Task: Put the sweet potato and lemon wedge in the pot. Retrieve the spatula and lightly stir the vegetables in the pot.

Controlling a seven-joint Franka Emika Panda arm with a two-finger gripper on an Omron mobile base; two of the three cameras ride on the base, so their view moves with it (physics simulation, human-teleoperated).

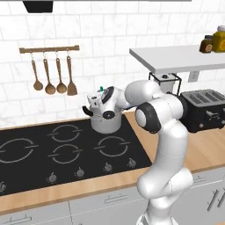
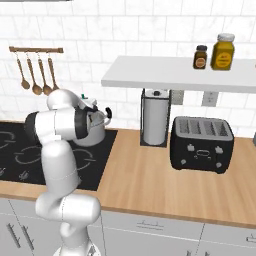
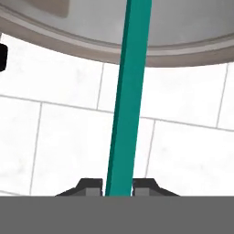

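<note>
Pot (image 1: 107, 124) stands on the black cooktop (image 1: 26, 151), on the back burner nearest the wooden counter (image 2: 150, 180); steel wall and one black loop handle show below the arm's wrist in the left base view. In the right base view the pot (image 2: 95, 132) sits just behind the arm's elbow, a black handle sticking out toward the paper towel holder (image 2: 154, 117). Gripper (image 3: 117, 186) hangs directly over the pot, hand pitched toward the tiled wall. Jaws clenched on a teal spatula handle (image 3: 129, 91); in the hand view the two dark tips press either side of it, and the handle runs from them toward the pot's rim (image 3: 192, 54), crossing it. Spatula's far end past the rim cannot be made out. Toaster (image 2: 201, 143) sits on the counter well to the far side of the paper towel holder from the pot.
</note>
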